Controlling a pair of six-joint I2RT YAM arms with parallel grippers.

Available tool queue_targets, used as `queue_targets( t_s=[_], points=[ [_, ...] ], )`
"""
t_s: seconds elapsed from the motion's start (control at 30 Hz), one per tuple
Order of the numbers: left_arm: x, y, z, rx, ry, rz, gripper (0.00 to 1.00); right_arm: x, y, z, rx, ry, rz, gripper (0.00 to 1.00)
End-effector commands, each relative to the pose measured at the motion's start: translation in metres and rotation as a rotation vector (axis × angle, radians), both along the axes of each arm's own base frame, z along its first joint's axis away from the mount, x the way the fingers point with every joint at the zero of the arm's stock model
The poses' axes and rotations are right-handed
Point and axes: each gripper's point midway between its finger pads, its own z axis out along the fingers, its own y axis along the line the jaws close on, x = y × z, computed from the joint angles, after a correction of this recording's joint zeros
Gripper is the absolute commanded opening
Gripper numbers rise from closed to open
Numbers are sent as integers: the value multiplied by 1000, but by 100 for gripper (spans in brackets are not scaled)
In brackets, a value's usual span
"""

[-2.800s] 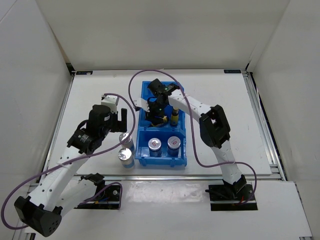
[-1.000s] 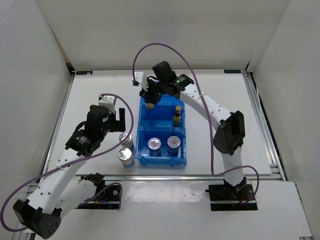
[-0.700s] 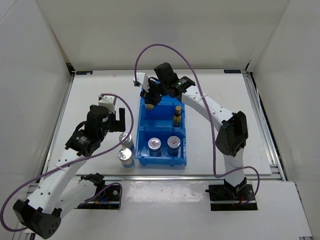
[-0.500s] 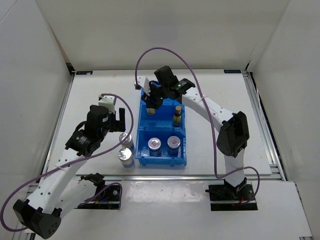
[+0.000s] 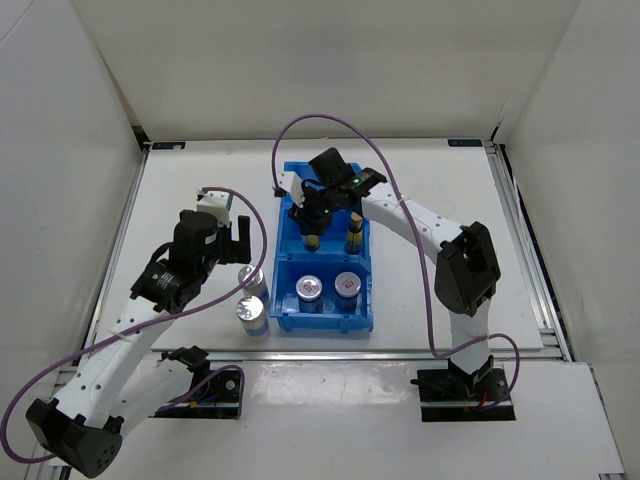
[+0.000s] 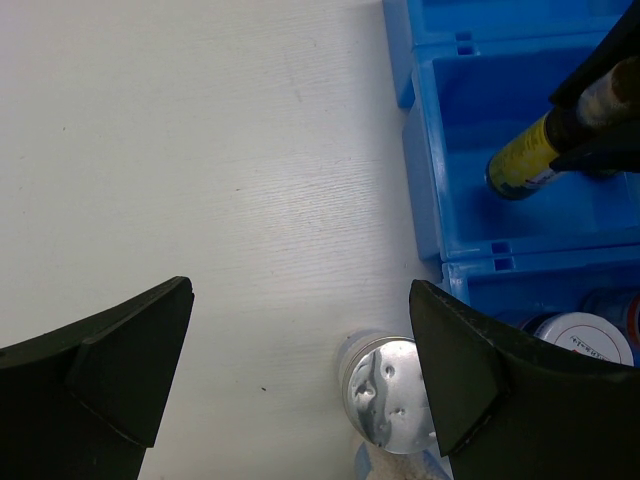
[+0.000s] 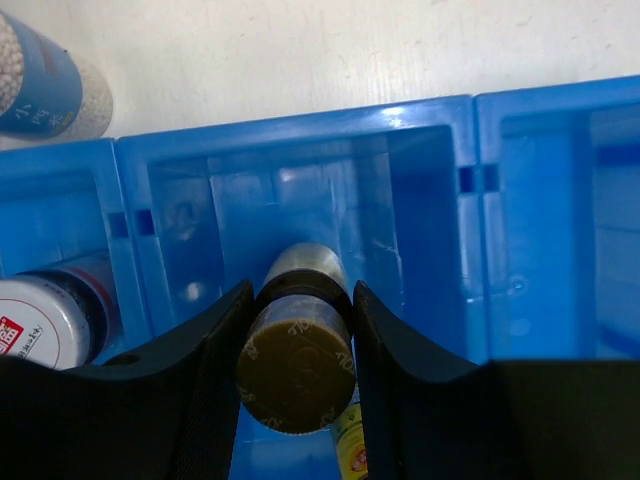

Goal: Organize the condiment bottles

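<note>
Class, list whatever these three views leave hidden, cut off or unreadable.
Held bottle: right wrist view, label hidden beneath its cap and the pincer fingers.
Shaker: left wrist view, body cut by bottom edge.
Left jar: top view, label too small to read.

The bin (image 5: pixel 325 324) is bright blue all over, walls and floor alike. The slim bottle (image 7: pixel 295 365) is dark amber with an olive-brown cap and a yellow label; the second slim bottle (image 5: pixel 352 232) shows the same amber and yellow. The shakers (image 5: pixel 250 312) have silver caps — one carries a blue label over pale speckled contents. The jars (image 5: pixel 346 285) have whitish lids with red-and-white print. The table (image 5: pixel 200 190) is white, the cables (image 5: pixel 300 118) purple, the arms (image 5: pixel 410 215) white with black joints.
</note>
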Motion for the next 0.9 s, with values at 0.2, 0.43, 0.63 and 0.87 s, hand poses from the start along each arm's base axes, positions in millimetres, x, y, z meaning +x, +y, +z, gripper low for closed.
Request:
queue_targets(
  t_s=[0.2, 0.43, 0.63, 0.87],
  points=[
    [1, 0, 16, -19, -39, 10, 100, -1, 18, 4, 75, -2, 45, 0],
    [1, 0, 16, -19, -39, 10, 100, -1, 20, -15, 54, 33, 51, 9],
    [1, 0, 16, -19, -39, 10, 100, -3, 19, -26, 38, 67, 37, 13],
    [2, 0, 13, -15, -31, 10, 100, -4, 15, -22, 32, 56, 37, 31]
  ],
)
